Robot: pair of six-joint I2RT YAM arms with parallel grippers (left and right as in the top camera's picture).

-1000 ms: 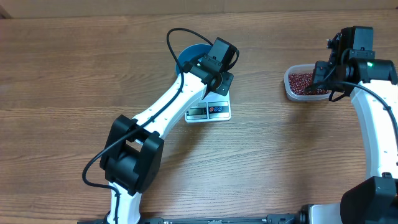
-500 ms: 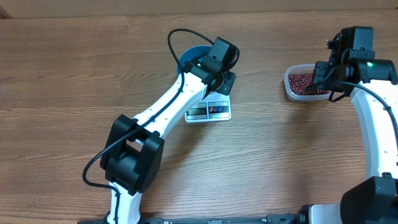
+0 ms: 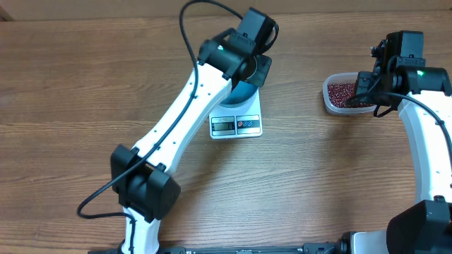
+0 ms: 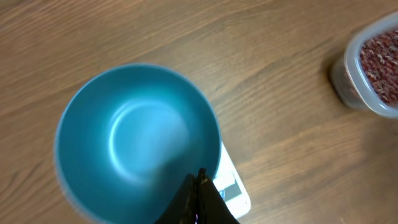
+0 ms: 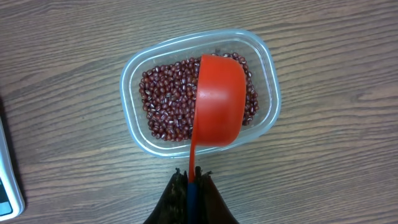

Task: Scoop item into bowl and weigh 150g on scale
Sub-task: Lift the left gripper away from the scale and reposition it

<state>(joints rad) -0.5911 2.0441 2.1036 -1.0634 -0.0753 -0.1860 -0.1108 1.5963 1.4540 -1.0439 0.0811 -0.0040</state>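
Note:
The bright blue bowl [image 4: 134,140] [image 3: 239,92] is over the white scale [image 3: 236,125], and only the scale's display corner [image 4: 231,186] shows beside it in the left wrist view. My left gripper [image 4: 200,177] [image 3: 253,76] is shut and empty above the bowl. Whether the bowl rests on the scale I cannot tell. The item, dark red-brown beans [image 5: 163,102] [image 3: 342,90], fills a clear tub [image 5: 129,74]. My right gripper [image 5: 194,177] [image 3: 369,90] is shut on the handle of a red scoop [image 5: 217,102], whose cup lies over the beans.
The clear tub [image 3: 332,104] stands on the wooden table to the right of the scale and also shows at the right edge of the left wrist view [image 4: 348,81]. The left arm [image 3: 183,120] stretches diagonally across the table's middle.
The left arm has moved up, and the bowl has moved from behind-left of the scale to over its platform. The right arm and scoop have not moved.

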